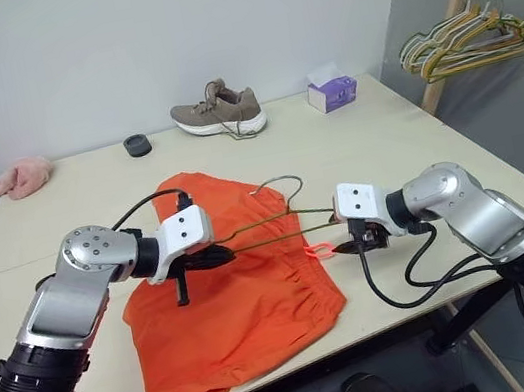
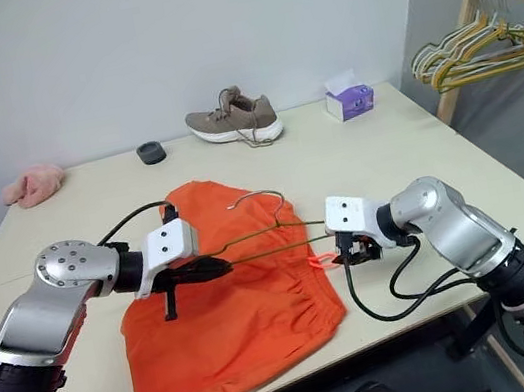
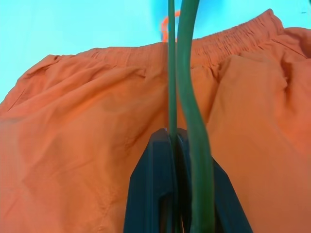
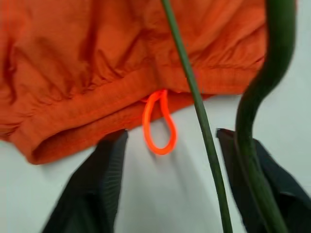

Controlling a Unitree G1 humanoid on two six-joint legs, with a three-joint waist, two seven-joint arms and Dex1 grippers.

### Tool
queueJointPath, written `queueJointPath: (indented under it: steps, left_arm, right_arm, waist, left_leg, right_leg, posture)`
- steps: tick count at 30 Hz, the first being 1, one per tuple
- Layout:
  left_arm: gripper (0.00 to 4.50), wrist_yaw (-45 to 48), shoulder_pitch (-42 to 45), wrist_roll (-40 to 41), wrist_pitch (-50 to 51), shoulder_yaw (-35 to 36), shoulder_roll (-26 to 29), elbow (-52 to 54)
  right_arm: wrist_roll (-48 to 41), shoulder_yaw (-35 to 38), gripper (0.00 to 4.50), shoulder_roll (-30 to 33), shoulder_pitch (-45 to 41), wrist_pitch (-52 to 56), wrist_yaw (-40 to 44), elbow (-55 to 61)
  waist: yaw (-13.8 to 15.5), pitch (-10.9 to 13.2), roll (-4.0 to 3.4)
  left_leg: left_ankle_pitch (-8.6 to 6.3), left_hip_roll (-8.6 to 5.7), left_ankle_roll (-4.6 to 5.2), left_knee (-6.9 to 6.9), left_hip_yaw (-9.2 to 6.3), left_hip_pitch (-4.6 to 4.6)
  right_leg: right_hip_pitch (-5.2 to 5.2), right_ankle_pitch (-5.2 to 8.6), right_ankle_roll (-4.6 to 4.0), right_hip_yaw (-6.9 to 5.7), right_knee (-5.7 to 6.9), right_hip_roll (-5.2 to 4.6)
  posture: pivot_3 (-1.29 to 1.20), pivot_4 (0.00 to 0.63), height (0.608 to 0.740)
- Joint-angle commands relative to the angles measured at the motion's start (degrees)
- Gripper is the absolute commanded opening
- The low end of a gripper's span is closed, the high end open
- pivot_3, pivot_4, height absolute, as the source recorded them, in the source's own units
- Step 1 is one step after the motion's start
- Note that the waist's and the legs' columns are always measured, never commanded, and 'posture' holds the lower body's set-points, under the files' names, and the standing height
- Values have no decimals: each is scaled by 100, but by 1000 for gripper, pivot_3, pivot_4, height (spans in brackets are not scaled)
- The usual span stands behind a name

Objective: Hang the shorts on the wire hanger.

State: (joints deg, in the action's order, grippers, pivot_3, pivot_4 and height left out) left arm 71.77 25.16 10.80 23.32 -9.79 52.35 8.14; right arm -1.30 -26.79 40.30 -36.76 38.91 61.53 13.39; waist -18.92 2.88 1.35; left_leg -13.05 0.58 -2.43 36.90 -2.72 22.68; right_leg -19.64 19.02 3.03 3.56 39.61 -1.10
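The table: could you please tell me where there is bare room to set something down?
Bare table lies between the shorts and the tissue box, and between the pink cloth and the shorts. It is crowded in the middle, where the left arm holds the wire hanger over the shorts.

— What is sitting on the big pale table (image 1: 404, 135)?

— The orange shorts (image 1: 225, 304) are lying flat near the front, at about 6 o'clock. Their little string loop (image 1: 319, 250) is poking out toward 3 o'clock.

— And at the back?

— A brown shoe (image 1: 220, 112) is resting at 12 o'clock. A small black round thing (image 1: 137, 145) is sitting just beside it, toward 11 o'clock. A fuzzy pink cloth (image 1: 20, 178) is lying far off at 10 o'clock. A purple tissue box (image 1: 332, 92) is standing at 1 o'clock.
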Motion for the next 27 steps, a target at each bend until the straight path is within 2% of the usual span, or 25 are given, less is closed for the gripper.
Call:
queueJointPath:
  steps: [1, 6, 10, 14, 17, 21, 27]
  left_arm:
    - [0, 25, -11, -11, -95, 68, 95, 197]
    - [0, -9, -87, -6, -130, 102, 55, 191]
    - [0, -60, -144, 44, -139, 127, -45, 156]
    - [0, -64, -303, 529, 183, 374, -271, 246]
    - [727, -121, -386, 623, 193, 519, -354, 218]
    - [1976, -269, -459, 1138, 708, 957, -518, 61]
    - [3812, -480, -431, 1313, 903, 1306, -468, -233]
  right_arm:
    - [-41, 18, 1782, -7, -180, 40, 145, 67]
    - [-72, 40, 43, -39, -168, 117, 207, 115]
    - [-180, 128, 43, -81, -111, 261, 234, 235]
    - [-338, 234, 43, -9, 9, 441, 288, 479]
    - [-465, 312, 0, 77, 106, 593, 314, 666]
    - [-661, 478, 0, 300, 362, 779, 329, 978]
    - [-893, 672, 0, 569, 663, 962, 266, 1200]
  waist:
    - [2, 0, 0]
    - [9, 0, 0]
    - [10, 0, -1]
    - [20, 0, -1]
    - [28, -1, 2]
    - [29, 0, -1]
    - [18, 0, 0]
  left_leg:
    - [0, 0, 0, 0, 0, 0]
    - [0, 1, 0, 2, -1, -2]
    - [0, 1, 0, 2, -2, -1]
    - [0, 1, 0, 2, -2, 0]
    - [0, 3, 0, 2, -4, 0]
    - [0, 4, 0, 4, -6, -1]
    - [0, 3, 0, 5, -6, -1]
  right_leg:
    - [0, 0, 0, 0, 0, 0]
    - [0, 0, 0, -1, 4, 0]
    - [0, 0, 0, -1, 3, 0]
    - [0, 0, 0, -2, 4, -1]
    - [0, 0, 0, -3, 4, -4]
    - [1, 0, 1, -5, 5, -4]
    - [1, 0, 1, -5, 5, -3]
  posture:
    - [-301, 0, 740]
    - [-299, 0, 740]
    - [-301, 0, 740]
    - [-308, 0, 740]
    - [-312, 0, 740]
    - [-317, 0, 740]
    - [-321, 0, 740]
